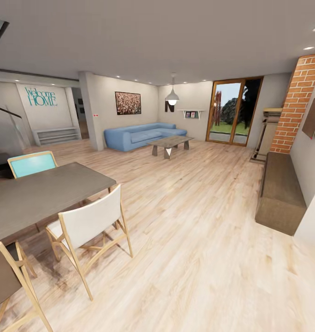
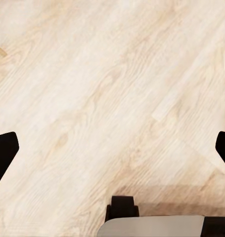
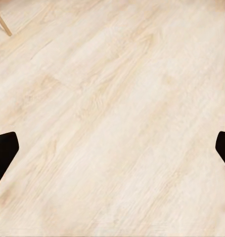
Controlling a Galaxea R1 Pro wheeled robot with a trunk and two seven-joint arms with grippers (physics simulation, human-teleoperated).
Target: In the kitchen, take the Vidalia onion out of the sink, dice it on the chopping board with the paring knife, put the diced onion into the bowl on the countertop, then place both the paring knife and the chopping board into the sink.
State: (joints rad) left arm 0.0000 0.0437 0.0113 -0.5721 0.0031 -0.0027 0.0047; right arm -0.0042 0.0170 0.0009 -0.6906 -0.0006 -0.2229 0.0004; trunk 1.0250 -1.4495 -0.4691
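Floorboards of pale wood (image 1: pixel 189 240) run past a grey-topped dining table (image 1: pixel 42 193) with wooden chairs (image 1: pixel 90 226) toward a blue sofa (image 1: pixel 141 135); no kitchen or task item shows here. Left gripper (image 2: pixel 112 148) and right gripper (image 3: pixel 112 148) hang wide, empty. Judging ahead, the onion is probably firm, smooth-skinned and prone to roll, so grasp across its middle.

One dining table (image 1: pixel 42 196), three chairs (image 1: pixel 90 226), one blue sofa (image 1: pixel 141 135), one coffee table (image 1: pixel 170 144), one pendant lamp (image 1: pixel 172 97), one framed picture (image 1: pixel 127 103).
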